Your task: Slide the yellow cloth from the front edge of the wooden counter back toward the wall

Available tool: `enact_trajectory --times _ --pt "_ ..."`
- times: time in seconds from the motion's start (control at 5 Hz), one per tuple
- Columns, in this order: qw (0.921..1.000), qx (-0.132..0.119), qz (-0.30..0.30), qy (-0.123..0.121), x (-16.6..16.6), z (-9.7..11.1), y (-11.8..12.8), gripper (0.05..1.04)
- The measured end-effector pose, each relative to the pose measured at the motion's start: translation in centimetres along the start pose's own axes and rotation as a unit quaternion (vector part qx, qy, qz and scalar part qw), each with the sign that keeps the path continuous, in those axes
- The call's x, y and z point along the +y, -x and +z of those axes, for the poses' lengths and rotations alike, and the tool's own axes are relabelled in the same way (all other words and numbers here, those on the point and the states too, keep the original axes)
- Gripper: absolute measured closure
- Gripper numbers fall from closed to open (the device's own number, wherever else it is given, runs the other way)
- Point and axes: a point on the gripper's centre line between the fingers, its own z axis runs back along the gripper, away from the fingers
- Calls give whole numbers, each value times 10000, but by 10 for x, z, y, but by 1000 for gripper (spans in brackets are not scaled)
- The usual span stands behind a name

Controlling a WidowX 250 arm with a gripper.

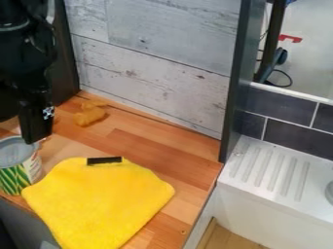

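The wood-block counter (146, 146) ran back to a wall of whitewashed boards (153, 63), with a ribbed white drainboard (270, 175) off to the right. Nearest lay a bright yellow cloth (98, 204), spread fairly flat over the counter's front part, a short black strip (104, 160) along its far edge. Left of it stood an open can with a green, yellow and white label (21, 170), upright near the front edge. The black pincer (34, 137) hung just over the can's rim; whether it was spread, pressed together or pinching anything, I couldn't tell. Farther back sat a crumpled orange-brown lump (90, 115).

To my mind, a low sideways sweep could have tipped the can off that close edge, and a tug on the cloth might have jostled it too.

The cloth's near end was cut off, and its corner hid whether it touched the can's base. The lump was hard to identify.
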Motion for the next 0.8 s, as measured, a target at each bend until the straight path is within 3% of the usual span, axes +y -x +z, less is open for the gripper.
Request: enact_trajectory --times 0.2,0.4,0.6,0.8 --pt "10000 66 -21 59 -2 -5 1 83" --pt "9967 -268 -655 397 -14 -20 -4 83" --pt "9943 -538 -715 574 -19 -39 -6 83" --pt "9951 -411 -672 601 -25 -68 -14 83"
